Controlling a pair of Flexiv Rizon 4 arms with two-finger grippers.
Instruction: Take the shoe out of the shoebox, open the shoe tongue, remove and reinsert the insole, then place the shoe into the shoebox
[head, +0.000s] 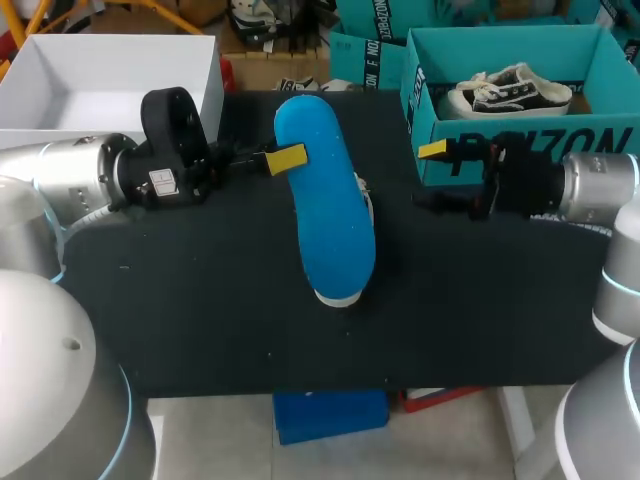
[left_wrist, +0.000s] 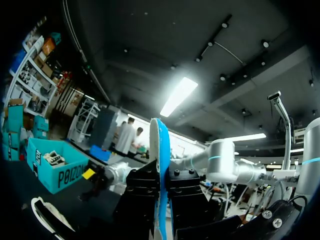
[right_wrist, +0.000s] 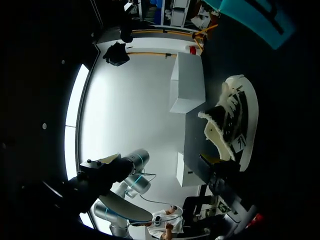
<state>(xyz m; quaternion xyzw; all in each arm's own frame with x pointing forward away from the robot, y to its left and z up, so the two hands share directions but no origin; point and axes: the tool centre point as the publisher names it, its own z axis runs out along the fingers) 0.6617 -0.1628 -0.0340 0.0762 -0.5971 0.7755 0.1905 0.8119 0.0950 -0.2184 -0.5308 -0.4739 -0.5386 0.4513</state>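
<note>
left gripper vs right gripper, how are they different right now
The left gripper is shut on the blue insole, while the right gripper is open and holds nothing. The left gripper sits near the white box; the right gripper sits just before the teal shoebox. Both have yellow tips.

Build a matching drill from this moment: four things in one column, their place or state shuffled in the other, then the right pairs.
Things
1. blue insole
2. black-and-white shoe
3. right gripper
4. unboxed shoe

Place or state
A. open, holding nothing
B. inside the teal shoebox
C. on the black table, beneath the insole
D. clamped in the left gripper

Pairs: 1-D, 2-B, 3-A, 4-C
</note>
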